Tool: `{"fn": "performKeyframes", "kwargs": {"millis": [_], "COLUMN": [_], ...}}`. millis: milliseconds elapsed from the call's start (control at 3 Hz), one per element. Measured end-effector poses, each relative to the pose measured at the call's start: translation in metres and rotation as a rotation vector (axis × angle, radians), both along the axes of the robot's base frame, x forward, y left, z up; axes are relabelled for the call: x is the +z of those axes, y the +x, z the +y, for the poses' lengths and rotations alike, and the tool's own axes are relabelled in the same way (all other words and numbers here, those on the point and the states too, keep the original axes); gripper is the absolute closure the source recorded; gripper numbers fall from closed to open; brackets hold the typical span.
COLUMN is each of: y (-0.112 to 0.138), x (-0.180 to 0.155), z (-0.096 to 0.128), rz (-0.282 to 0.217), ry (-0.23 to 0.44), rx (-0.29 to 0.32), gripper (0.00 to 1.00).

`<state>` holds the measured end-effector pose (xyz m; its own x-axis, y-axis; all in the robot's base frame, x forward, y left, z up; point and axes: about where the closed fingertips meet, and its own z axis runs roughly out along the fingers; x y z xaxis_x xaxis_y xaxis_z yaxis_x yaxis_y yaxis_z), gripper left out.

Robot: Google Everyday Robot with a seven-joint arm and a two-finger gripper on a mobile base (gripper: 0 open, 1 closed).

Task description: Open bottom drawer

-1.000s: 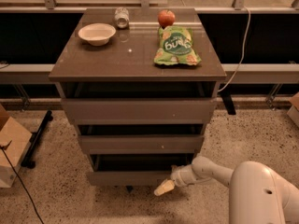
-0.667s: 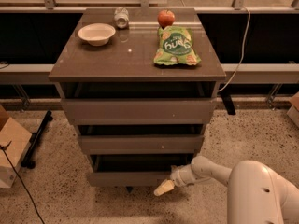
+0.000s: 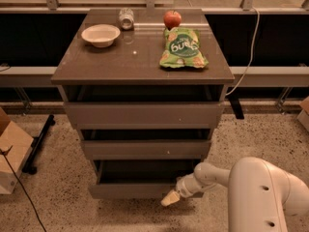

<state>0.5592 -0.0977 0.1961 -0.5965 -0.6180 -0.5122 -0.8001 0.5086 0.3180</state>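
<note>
Checking low, found gripper at right end of partly open bottom drawer; could not tell grip state.

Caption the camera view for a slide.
Gripper at the front edge of the partly open bottom drawer; bowl, can, apple and chip bag sit on top.

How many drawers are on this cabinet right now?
3. The top drawer is highest, the middle drawer is below it, and the bottom drawer is lowest, partly pulled out. The claw is at the bottom drawer's front, toward its right end.
</note>
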Motion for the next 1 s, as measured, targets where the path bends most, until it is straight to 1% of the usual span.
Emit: {"fn": "performKeyframes", "kwargs": {"millis": [333, 667, 1000], "y": [0.0, -0.037, -0.036], "x": [0.001, -0.003, -0.003], "z": [0.0, -0.012, -0.013], "rz": [0.0, 0.077, 0.077], "ry": [0.0, -0.018, -0.018], "rx": [0.0, -0.019, -0.019], "gripper": [0.5, 0.73, 0.82]}}
